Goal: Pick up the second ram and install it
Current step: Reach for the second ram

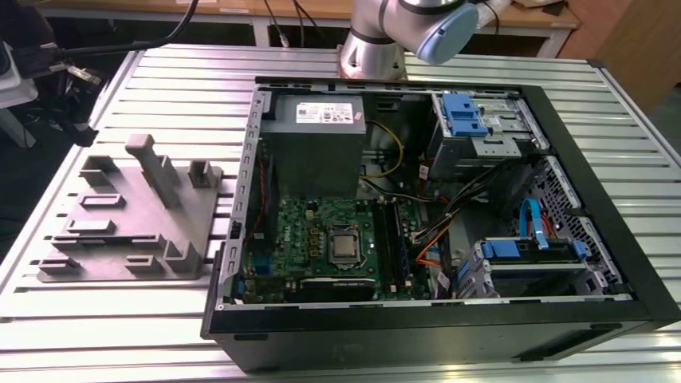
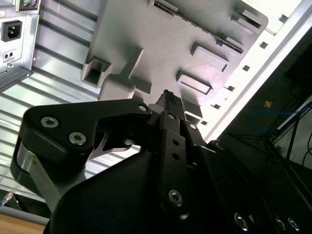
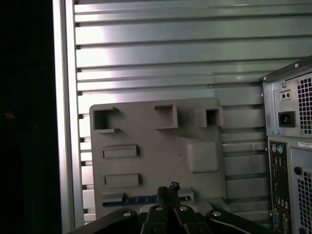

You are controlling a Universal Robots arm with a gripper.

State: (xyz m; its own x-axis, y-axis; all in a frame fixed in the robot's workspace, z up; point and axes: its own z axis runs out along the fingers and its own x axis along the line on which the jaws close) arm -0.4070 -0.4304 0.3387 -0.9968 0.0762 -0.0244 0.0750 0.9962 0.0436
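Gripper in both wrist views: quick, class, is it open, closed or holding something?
Gripper: jaws closed, with nothing visibly held between them.

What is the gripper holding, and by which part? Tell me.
Nothing, as far as shows. The gripper hangs over the grey fixture with its fingers closed together and nothing between them.

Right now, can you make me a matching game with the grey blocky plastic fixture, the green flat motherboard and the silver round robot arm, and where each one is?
Things:
1. grey blocky plastic fixture
2. green flat motherboard
3. silver round robot arm

Places:
A. inside the black open computer case
B. beyond the case's far side
C. on the slatted metal table, at the exterior view's left of the case

Pairs: 1-C, 2-A, 3-B.
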